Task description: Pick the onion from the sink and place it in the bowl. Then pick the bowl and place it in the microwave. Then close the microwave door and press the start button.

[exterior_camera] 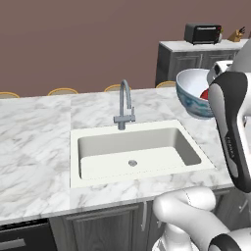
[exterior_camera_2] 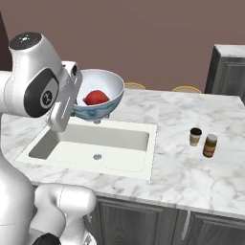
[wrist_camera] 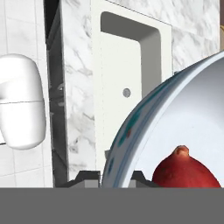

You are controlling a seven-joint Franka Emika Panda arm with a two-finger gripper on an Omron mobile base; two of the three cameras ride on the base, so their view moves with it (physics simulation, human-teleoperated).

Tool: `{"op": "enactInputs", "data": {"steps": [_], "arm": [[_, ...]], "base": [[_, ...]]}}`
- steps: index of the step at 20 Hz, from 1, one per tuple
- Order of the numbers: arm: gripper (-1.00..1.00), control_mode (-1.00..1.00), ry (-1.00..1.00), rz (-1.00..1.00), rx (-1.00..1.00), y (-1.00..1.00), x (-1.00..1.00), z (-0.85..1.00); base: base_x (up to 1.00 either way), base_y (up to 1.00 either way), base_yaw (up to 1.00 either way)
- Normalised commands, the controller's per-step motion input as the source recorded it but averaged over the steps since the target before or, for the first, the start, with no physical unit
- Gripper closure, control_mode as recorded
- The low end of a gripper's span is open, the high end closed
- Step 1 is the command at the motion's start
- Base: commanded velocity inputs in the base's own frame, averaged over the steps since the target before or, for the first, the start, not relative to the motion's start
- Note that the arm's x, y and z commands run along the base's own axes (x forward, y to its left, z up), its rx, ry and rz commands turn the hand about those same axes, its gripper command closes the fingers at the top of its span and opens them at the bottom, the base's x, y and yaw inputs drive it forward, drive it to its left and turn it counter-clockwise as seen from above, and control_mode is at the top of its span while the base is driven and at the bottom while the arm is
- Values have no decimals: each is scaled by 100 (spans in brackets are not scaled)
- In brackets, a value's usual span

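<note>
The white bowl point(exterior_camera: 192, 93) with the blue pattern hangs in the air above the counter at the sink's far right corner, tilted a little. The red onion point(exterior_camera_2: 95, 97) lies inside it. In the hand view my gripper point(wrist_camera: 114, 178) is shut on the bowl point(wrist_camera: 175, 127), its rim running between the two dark tips, and the onion point(wrist_camera: 186, 169) sits close beside them. The off-white sink point(exterior_camera: 132, 149) below is bare around its round drain. My forearm hides the hand in the left base view. The microwave is out of view.
A grey faucet point(exterior_camera: 125, 104) stands behind the sink. Two small jars point(exterior_camera_2: 202, 141) sit on the marble counter point(exterior_camera_2: 191, 177) right of the sink. A black toaster point(exterior_camera: 202, 33) and a knife block point(exterior_camera: 237, 34) are on a far cabinet.
</note>
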Motion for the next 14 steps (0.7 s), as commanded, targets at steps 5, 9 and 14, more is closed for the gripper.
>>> {"op": "enactInputs", "data": {"steps": [5, 9, 14], "arm": [[100, 100, 0, 0, 0, 0, -2, 0], [100, 100, 0, 0, 0, 0, 0, 0], [100, 100, 0, 0, 0, 0, 0, 0]], "base": [[-20, 1, 0], [-67, 1, 0], [-71, 0, -10]]}}
